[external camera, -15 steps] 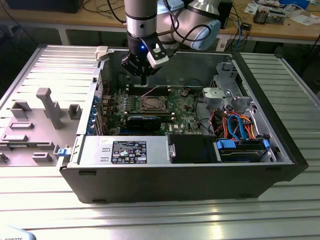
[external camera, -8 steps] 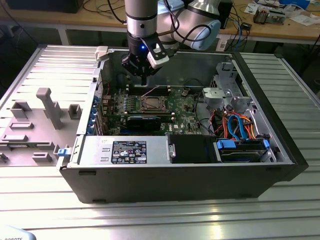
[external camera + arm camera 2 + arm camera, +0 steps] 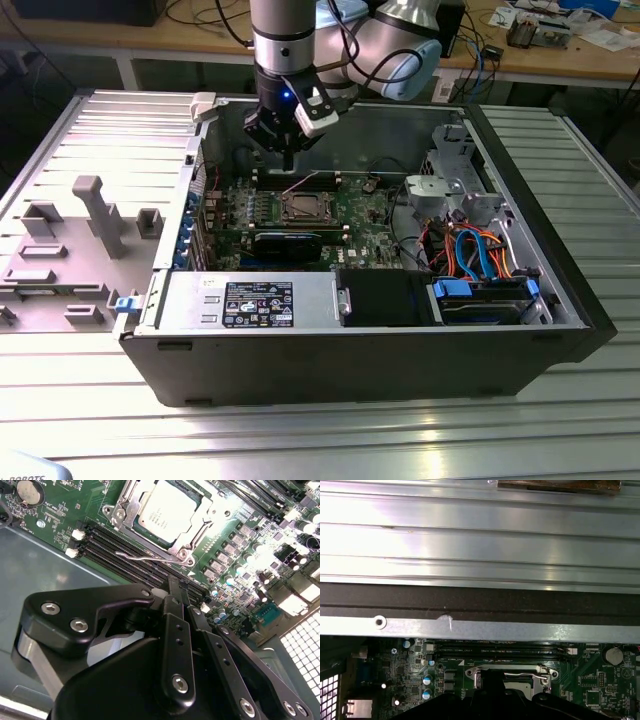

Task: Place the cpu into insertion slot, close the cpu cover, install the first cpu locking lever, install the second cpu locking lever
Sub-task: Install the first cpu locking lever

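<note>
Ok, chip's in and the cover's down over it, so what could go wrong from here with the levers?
1. The locking lever is a thin wire lying right beside the memory slots. The shut gripper could slip off it onto those slots or the board.
2. The cpu cover rests over the cpu, but I can't tell whether it is latched. A sideways push might lift it or shift the chip.

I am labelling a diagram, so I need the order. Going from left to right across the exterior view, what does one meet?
Grey fixture plate with upright blocks → the cpu on the green board → silvery drive cage → far side wall of the black case.
</note>
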You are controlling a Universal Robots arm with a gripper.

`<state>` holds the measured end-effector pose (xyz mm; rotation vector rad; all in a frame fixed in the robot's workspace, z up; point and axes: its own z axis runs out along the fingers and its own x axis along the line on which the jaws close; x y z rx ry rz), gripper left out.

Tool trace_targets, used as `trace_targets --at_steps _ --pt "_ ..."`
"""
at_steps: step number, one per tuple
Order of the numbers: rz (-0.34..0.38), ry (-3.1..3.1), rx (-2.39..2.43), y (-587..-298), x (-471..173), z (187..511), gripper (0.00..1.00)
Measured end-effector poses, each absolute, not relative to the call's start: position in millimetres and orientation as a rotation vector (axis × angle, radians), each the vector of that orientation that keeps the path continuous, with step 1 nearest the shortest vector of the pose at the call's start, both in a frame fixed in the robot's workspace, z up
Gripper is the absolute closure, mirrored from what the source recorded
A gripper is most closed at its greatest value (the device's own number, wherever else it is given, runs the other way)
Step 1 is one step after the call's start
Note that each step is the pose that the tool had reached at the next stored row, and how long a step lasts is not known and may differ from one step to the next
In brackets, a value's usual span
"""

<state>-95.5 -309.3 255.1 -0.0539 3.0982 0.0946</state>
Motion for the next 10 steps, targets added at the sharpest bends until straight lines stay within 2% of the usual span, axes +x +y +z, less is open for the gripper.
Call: trace_targets --at_steps 10 --pt "0.095 3.098 -0.054 -309.2 -90.5 247.1 0.89"
